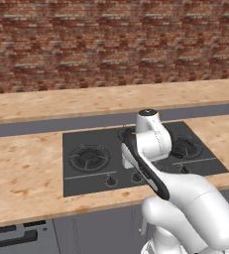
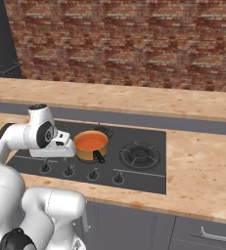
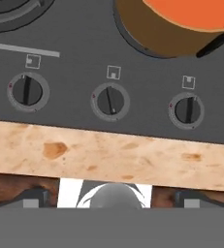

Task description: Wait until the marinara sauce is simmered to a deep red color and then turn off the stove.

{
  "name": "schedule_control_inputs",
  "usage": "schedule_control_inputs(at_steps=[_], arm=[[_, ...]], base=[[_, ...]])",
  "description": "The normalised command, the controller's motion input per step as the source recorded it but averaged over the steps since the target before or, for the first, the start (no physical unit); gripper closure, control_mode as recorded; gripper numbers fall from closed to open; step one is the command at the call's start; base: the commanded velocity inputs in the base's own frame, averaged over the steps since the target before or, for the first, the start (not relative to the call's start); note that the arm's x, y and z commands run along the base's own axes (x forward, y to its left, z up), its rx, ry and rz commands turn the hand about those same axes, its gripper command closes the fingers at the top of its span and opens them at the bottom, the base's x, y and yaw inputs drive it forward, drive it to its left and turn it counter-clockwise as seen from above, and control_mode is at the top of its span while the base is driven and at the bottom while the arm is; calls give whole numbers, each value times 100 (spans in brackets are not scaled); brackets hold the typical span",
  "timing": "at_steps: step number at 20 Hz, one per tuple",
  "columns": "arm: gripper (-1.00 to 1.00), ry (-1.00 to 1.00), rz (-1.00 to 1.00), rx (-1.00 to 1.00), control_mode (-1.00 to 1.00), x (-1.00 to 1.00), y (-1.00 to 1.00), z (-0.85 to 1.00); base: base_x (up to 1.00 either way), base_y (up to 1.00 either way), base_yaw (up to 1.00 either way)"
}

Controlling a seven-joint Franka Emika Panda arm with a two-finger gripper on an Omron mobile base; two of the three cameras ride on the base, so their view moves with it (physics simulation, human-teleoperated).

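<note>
Brick-backed wooden counter (image 2: 202,161) carries the stove (image 2: 148,173), where the marinara sauce (image 2: 91,141) sits orange in its saucepan (image 2: 87,152), so I hold my gripper (image 3: 111,203) open, empty, above the knobs (image 3: 110,101), presumably waiting.

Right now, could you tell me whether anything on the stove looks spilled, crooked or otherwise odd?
Nothing stands out. The saucepan sits level on the stove, the orange sauce stays inside it, and the counter shows no spill.
</note>
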Motion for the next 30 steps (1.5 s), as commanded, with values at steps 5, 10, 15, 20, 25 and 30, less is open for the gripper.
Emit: schedule_control_inputs(at_steps=[5, 10, 15, 20, 25, 30], arm=[[-100, -13, 0, 0, -100, 0, 6, -42], [-100, -9, -2, -2, -100, 10, 0, -28], [-100, 0, -4, -3, -100, 20, 0, -26], [-100, 0, -1, 0, -100, 14, 0, -22], [-100, 0, 0, 0, -100, 17, 0, -15], [-100, 0, 0, 0, -100, 18, -6, -7]], base=[[0, 0, 0], [0, 0, 0], [0, 0, 0], [0, 0, 0], [0, 0, 0], [0, 0, 0]])
